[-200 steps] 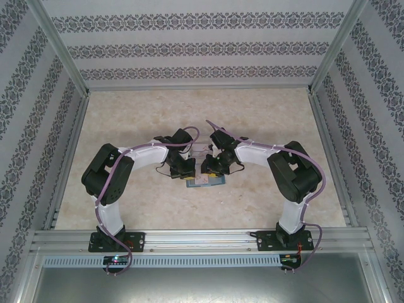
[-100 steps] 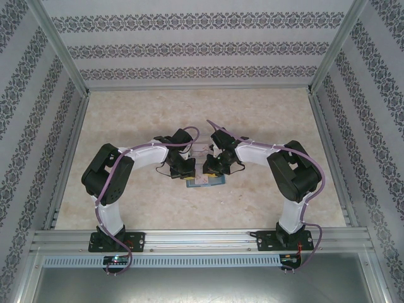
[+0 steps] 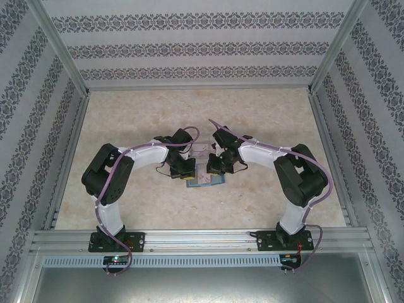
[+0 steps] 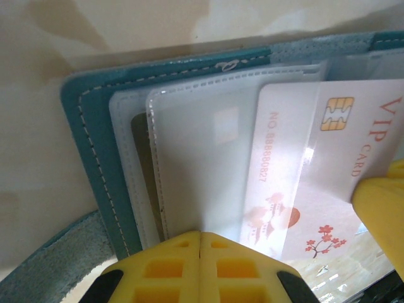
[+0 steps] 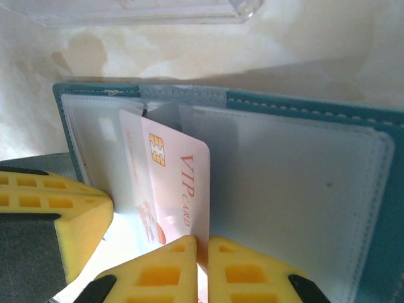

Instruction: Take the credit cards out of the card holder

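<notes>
Teal card holder (image 3: 203, 180) lies open on the table (image 3: 126, 120), right between the two arms. Over on the left, the left pincer (image 4: 200, 252) is clenched tight on a clear pocket leaf (image 4: 189, 158) of the holder. Moving right, a pale VIP credit card (image 5: 173, 177) sticks partway out of its sleeve, and the right pincer (image 5: 202, 252) pinches its lower edge.
</notes>
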